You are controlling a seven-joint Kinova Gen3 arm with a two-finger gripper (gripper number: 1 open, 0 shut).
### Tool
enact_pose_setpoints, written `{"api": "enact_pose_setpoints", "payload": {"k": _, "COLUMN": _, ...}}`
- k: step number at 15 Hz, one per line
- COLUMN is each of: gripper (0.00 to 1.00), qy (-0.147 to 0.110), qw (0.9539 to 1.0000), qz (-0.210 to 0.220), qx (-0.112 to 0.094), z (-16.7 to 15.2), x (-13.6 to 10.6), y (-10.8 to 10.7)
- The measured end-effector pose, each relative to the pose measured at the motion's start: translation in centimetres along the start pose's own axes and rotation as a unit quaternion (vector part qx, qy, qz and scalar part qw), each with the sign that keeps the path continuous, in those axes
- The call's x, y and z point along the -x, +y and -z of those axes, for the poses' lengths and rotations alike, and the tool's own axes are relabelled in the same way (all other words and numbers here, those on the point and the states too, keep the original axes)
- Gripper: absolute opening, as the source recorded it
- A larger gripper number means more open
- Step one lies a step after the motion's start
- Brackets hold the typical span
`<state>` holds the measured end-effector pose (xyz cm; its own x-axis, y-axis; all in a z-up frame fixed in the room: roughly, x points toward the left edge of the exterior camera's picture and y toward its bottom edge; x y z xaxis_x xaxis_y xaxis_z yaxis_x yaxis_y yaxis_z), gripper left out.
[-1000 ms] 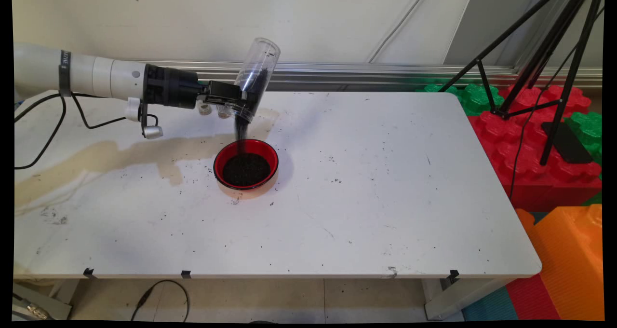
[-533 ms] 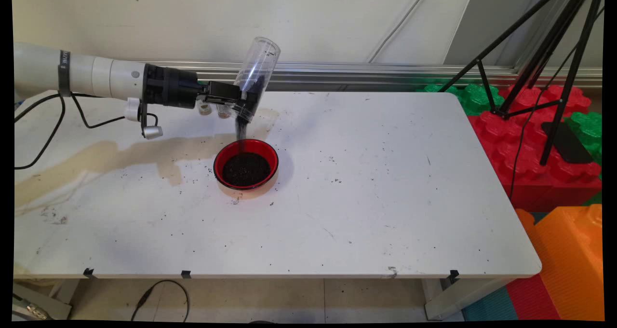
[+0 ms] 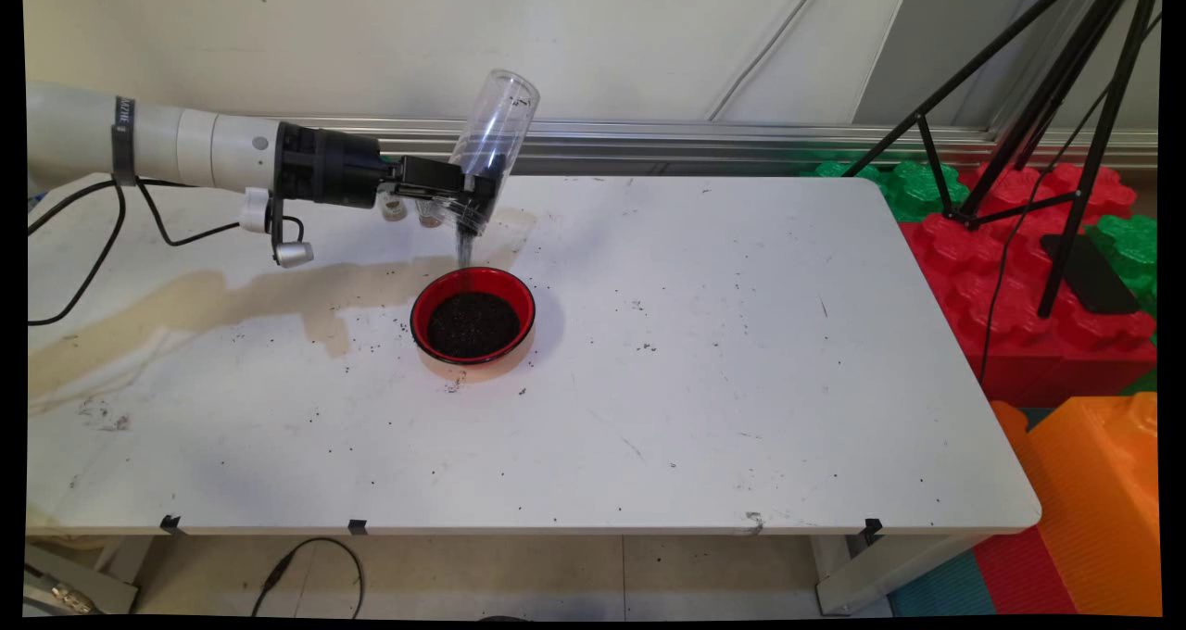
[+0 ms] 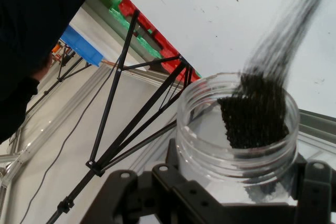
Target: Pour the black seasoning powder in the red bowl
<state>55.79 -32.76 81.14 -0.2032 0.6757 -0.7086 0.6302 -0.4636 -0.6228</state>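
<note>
Claw (image 3: 466, 192) on my arm is clamped around a clear plastic jar (image 3: 488, 148), its fingers pinching the jar near the neck. I see the jar tipped mouth-down, base raised toward the wall. Dark granules (image 4: 255, 118) sit at the jar's threaded mouth and run out in a thin stream (image 3: 463, 252). Directly below the mouth, apart from the claw, a red bowl (image 3: 473, 319) rests on the white surface (image 3: 704, 361), holding a dark heap; stray grains dot the surface around it. Farther right stand a black tripod (image 3: 1038, 111) and coloured blocks (image 3: 1066, 333).
</note>
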Motion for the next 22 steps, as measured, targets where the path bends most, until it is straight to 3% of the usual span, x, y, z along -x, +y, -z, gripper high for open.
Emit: {"api": "enact_pose_setpoints", "payload": {"k": 22, "gripper": 0.00, "qy": -0.001, "qw": 0.9992, "qz": -0.039, "qx": -0.009, "z": 0.17, "x": -0.24, "y": -0.45}}
